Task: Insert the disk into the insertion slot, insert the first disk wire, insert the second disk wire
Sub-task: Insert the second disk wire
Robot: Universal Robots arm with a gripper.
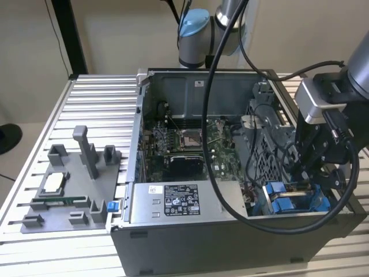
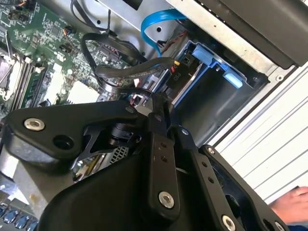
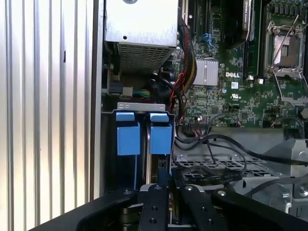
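Note:
The disk (image 3: 155, 166) sits edge-on inside the insertion slot (image 3: 128, 159), a dark bay topped by two blue plastic tabs. In the second wrist view the disk's silver face (image 2: 193, 79) lies in its blue carrier (image 2: 211, 58), and a black connector (image 2: 179, 68) with coloured wires rests against its end. A blue flat cable (image 2: 150, 29) loops above it. My gripper (image 3: 171, 187) hangs directly over the bay, close to black wires (image 3: 216, 144). In the exterior view the gripper (image 1: 308, 173) stands low over the blue carrier (image 1: 285, 199) at the case's right corner.
The open computer case holds a green motherboard (image 1: 184, 144) and a grey labelled power-supply box (image 1: 173, 202). A grey fixture tray (image 1: 69, 190) lies on the slatted aluminium table (image 1: 98, 104) at the exterior view's left. A person's hand (image 2: 293, 204) rests beside the case.

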